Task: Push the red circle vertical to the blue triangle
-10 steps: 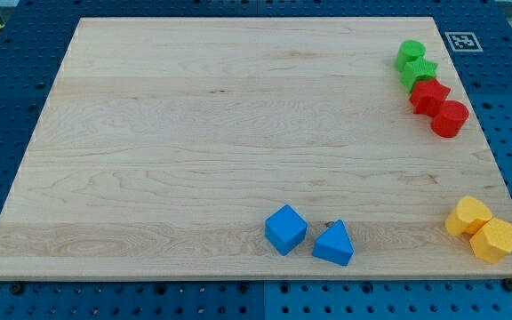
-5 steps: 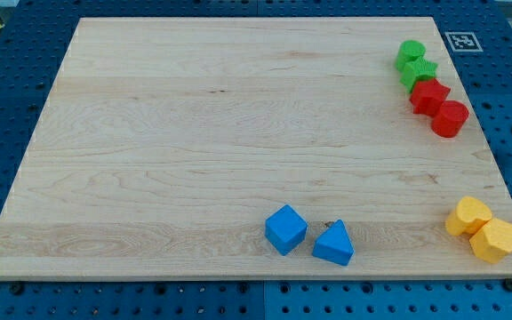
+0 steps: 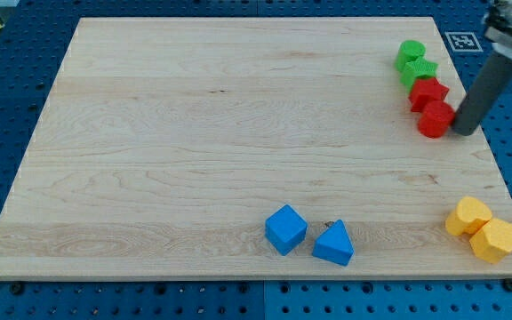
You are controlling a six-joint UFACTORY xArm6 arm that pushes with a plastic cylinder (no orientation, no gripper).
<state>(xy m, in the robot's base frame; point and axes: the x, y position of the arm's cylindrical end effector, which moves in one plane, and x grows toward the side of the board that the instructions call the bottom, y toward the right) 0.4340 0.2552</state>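
Observation:
The red circle (image 3: 435,120) lies near the board's right edge, below a red star-shaped block (image 3: 428,92). My tip (image 3: 463,132) touches the red circle's right side; the dark rod rises up and to the right from there. The blue triangle (image 3: 333,243) lies near the board's bottom edge, well down and to the left of the red circle, with a blue cube (image 3: 285,229) just to its left.
Two green blocks (image 3: 413,60) sit above the red star at the top right. Two yellow blocks (image 3: 482,228) lie at the bottom right corner. A tag marker (image 3: 460,41) sits off the wooden board (image 3: 194,133) at the top right.
The rod has come in from the view's right edge to the red circle's right side. The red circle has shifted slightly to the left.

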